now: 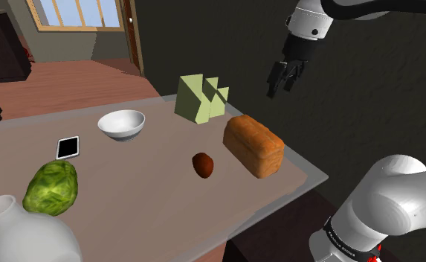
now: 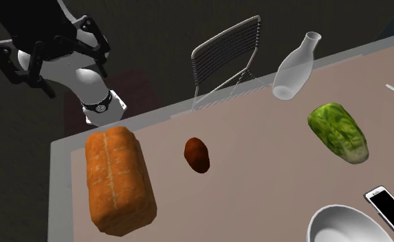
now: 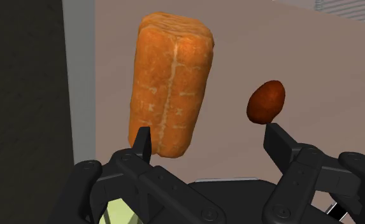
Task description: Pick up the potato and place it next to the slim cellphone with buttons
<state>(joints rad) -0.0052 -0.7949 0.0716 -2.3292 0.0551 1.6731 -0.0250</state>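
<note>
Shoulder view: white bowl (image 1: 121,124) stands near cellphone (image 1: 68,147).

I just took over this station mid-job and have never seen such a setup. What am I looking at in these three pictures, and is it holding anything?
It is one white robot arm with a black two-finger gripper. The shoulder view looks down over the table from beside the arm; the second exterior view looks from another side; the wrist view looks along the fingers. On the table lie a brown potato, a bread loaf, a white bowl, a phone, a green leafy head, a pale jug and pale green blocks. The gripper hangs open in the air, touching nothing and holding nothing.
</note>
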